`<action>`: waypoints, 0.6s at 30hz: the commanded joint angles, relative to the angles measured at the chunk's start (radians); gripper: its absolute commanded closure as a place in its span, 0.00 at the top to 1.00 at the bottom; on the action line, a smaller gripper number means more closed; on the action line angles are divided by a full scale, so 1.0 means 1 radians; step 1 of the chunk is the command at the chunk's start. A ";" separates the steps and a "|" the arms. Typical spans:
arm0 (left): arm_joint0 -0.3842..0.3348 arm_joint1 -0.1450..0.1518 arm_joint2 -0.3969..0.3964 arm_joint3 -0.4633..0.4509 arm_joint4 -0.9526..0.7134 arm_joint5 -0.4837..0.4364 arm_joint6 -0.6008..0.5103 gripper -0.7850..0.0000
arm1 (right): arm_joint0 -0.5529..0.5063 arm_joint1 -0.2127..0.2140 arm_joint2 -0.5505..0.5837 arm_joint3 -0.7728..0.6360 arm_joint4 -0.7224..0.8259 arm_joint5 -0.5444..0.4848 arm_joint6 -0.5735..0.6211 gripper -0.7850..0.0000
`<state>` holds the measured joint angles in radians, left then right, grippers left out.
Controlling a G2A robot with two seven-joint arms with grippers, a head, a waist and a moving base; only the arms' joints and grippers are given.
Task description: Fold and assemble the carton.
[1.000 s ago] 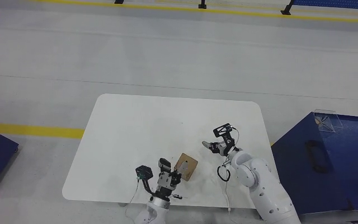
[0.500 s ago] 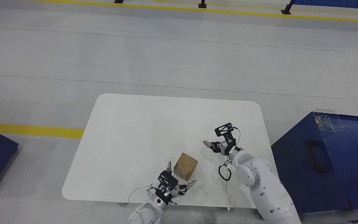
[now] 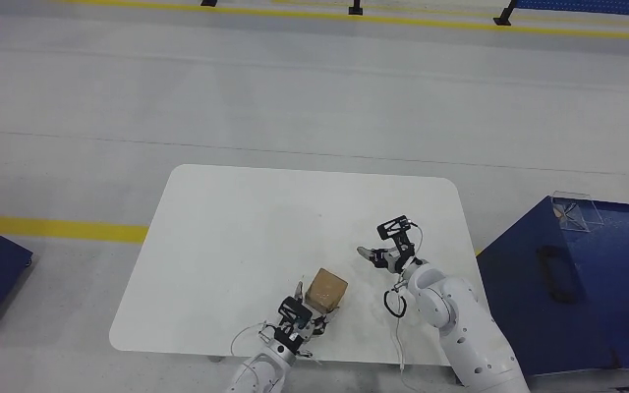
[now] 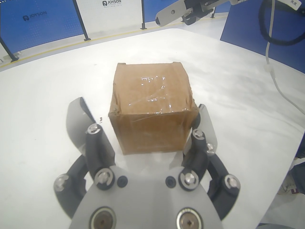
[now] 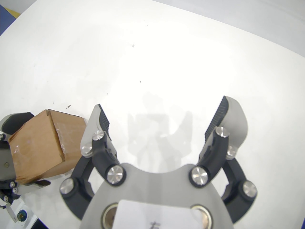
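The carton (image 3: 325, 287) is a closed brown cube with clear tape over its top, standing near the front edge of the white table (image 3: 246, 226). My left gripper (image 4: 139, 104) is open and straddles the near side of the carton (image 4: 150, 106). One finger rests against its side and the other stands a little off. In the top view the left gripper (image 3: 307, 312) sits just in front of the box. My right gripper (image 5: 162, 103) hangs open over bare table, with the carton (image 5: 40, 144) off to its side. From above, the right gripper (image 3: 376, 256) is right of the box.
A black cable (image 3: 393, 303) loops from the right arm down near the table's front right edge. A blue barrier (image 3: 550, 285) stands beside the table on the right. The table's back and left parts (image 3: 226, 216) are bare.
The carton went from tilted against the left gripper to standing flat as a cube. The left gripper dropped low and has moved in around the box. The right arm stayed put.
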<state>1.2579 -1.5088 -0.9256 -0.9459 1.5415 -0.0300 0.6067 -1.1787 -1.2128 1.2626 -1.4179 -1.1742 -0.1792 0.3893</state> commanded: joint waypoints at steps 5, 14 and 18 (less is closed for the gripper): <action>-0.003 -0.006 0.014 0.000 0.005 0.028 0.025 0.00 | 0.000 0.000 0.000 0.000 0.000 0.000 0.000 1.00; 0.086 0.008 0.002 -0.283 0.074 0.125 -0.158 0.00 | -0.014 0.004 0.054 0.001 0.057 0.012 -0.026 1.00; 0.190 0.027 -0.042 -0.604 0.132 0.174 -0.506 0.00 | -0.020 0.011 0.101 0.009 0.113 -0.028 -0.023 1.00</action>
<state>1.4096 -1.4861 -0.9546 -1.4165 1.6606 0.1271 0.2541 -1.1977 -1.2037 1.3541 -1.4109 -1.0713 -0.1910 0.3655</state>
